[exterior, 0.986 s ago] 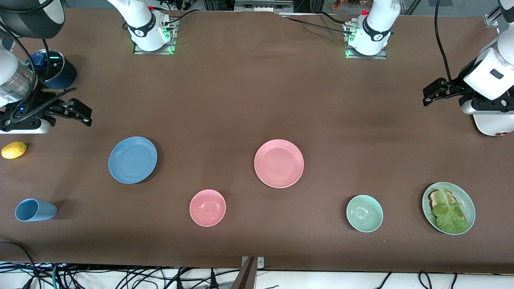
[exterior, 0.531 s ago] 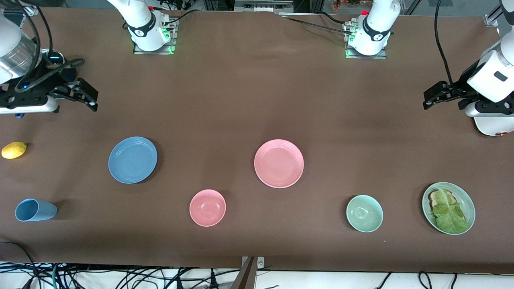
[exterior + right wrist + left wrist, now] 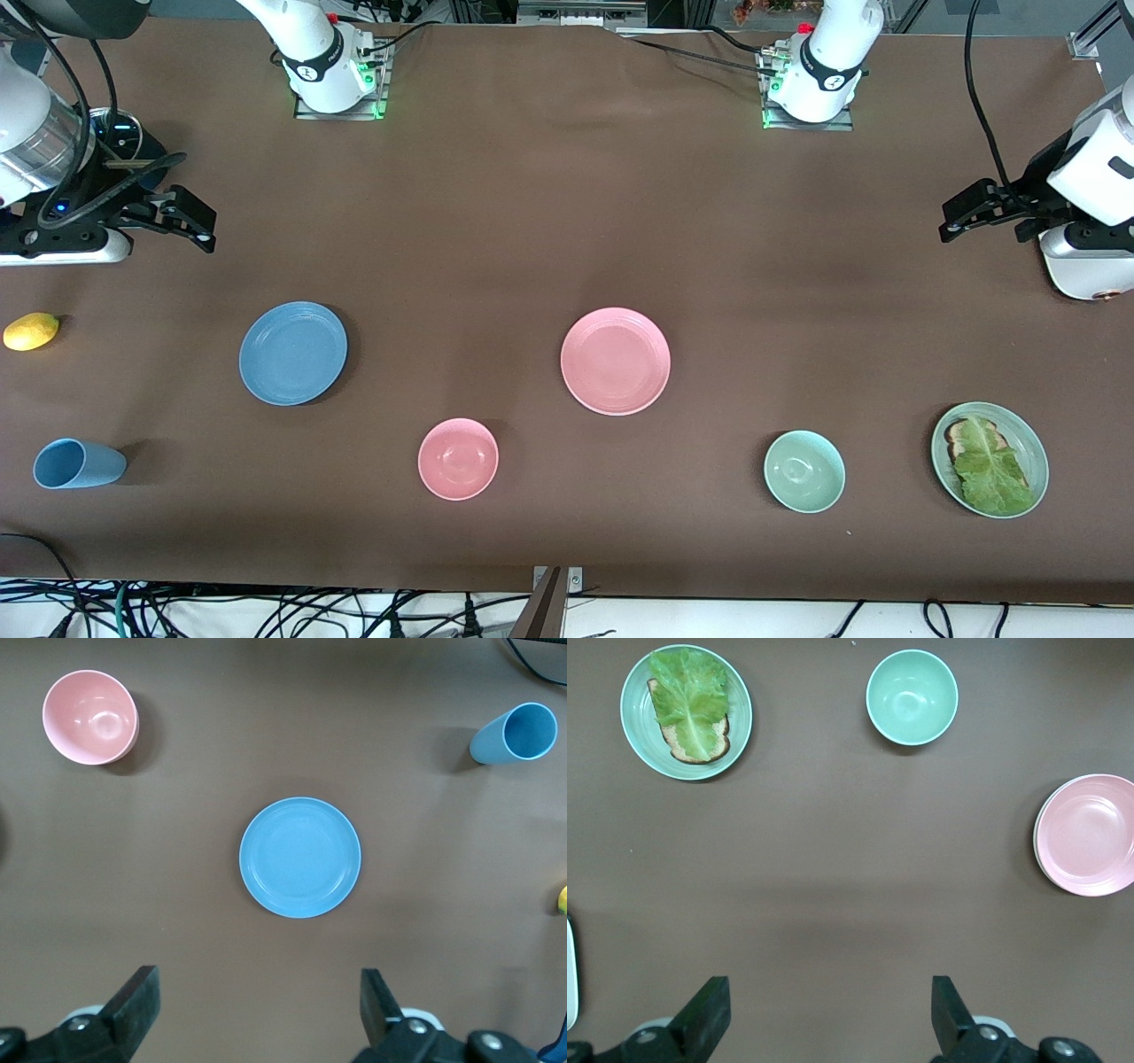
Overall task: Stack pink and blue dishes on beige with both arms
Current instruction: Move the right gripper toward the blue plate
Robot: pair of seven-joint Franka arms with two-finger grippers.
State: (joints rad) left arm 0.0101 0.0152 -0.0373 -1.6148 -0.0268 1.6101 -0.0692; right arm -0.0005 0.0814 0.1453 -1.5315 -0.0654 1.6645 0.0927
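Two flat matte plates with ringed rims were counted on the brown table: one blue plate [image 3: 293, 353] toward the right arm's end and one pink plate [image 3: 616, 361] near the middle, well apart. Under the pink plate a pale edge was glimpsed. Each gripper, right gripper [image 3: 188, 221] and left gripper [image 3: 970, 211], was held wide open and empty; since the earlier frame, both had shifted slightly.

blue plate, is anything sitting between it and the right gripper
Nothing visible. The right gripper hangs open over bare table, and only brown tabletop shows between it and the blue plate. The pink bowl and blue cup sit off to the sides.
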